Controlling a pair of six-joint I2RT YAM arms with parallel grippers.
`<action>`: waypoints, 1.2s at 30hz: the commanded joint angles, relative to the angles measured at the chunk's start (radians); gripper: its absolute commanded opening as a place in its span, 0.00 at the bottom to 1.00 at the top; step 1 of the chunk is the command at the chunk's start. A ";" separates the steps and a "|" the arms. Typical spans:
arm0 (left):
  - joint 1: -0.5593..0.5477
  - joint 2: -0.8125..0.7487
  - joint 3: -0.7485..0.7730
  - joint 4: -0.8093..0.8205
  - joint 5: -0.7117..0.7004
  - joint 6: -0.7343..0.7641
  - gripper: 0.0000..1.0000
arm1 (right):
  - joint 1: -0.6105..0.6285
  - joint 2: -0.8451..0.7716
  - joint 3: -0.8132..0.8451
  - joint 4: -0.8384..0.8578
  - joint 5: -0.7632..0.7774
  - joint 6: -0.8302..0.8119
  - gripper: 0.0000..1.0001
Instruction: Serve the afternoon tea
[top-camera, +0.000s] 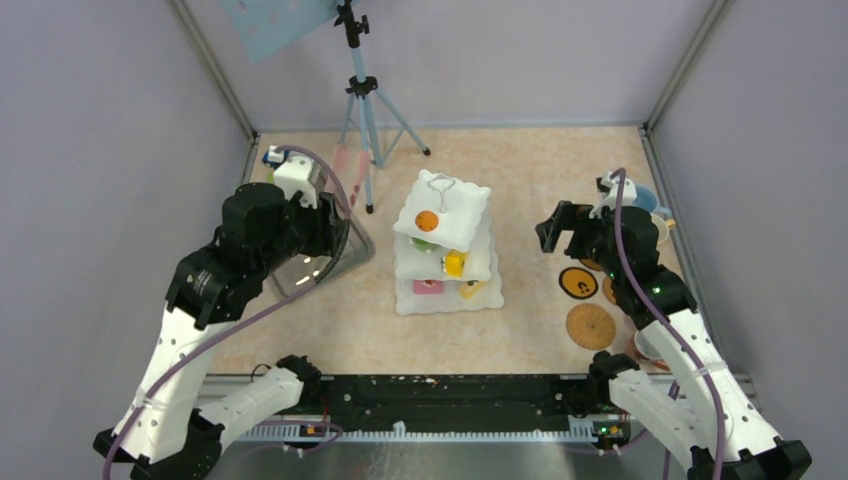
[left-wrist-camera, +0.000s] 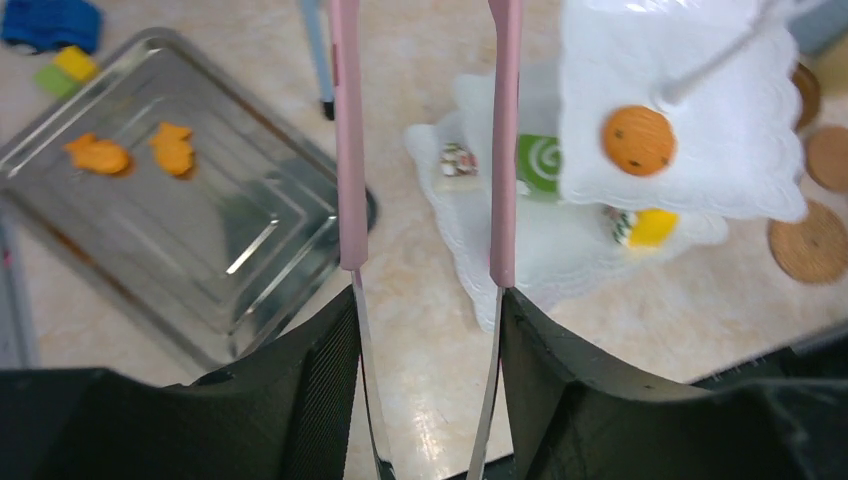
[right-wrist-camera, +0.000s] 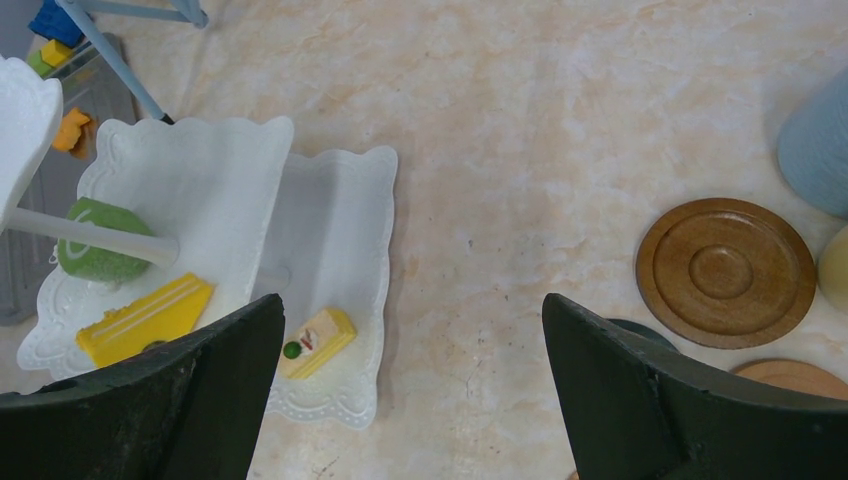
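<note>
The white three-tier stand (top-camera: 445, 245) stands mid-table, with an orange cookie (top-camera: 427, 220) on its top tier, a green swirl pastry (left-wrist-camera: 540, 165) and a yellow one (top-camera: 455, 263) lower down, and a cream slice (right-wrist-camera: 318, 342) on the bottom tier. My left gripper (left-wrist-camera: 425, 300) is shut on pink-tipped metal tongs (left-wrist-camera: 347, 150), whose tips are apart and empty, between the steel tray (left-wrist-camera: 250, 250) and the stand (left-wrist-camera: 700, 130). Two orange pastries (left-wrist-camera: 98, 155) lie on the tray. My right gripper (right-wrist-camera: 410, 330) is open and empty above bare table, right of the stand (right-wrist-camera: 200, 190).
Round coasters (top-camera: 590, 326) lie at the right, one of them wooden (right-wrist-camera: 725, 272). A blue mug (top-camera: 640, 197) and a cream mug (right-wrist-camera: 835, 265) stand beside them. A tripod (top-camera: 362, 100) stands at the back. A blue toy car (left-wrist-camera: 50, 22) sits beyond the tray.
</note>
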 joint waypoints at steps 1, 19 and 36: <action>0.001 0.009 -0.007 0.026 -0.391 -0.119 0.58 | 0.008 -0.014 0.012 0.028 -0.024 -0.008 0.99; 0.511 0.529 -0.136 0.211 -0.043 -0.144 0.64 | 0.008 -0.030 0.007 0.039 -0.071 0.017 0.99; 0.614 0.777 -0.132 0.243 0.021 -0.093 0.67 | 0.008 -0.014 -0.012 0.062 -0.086 0.023 0.99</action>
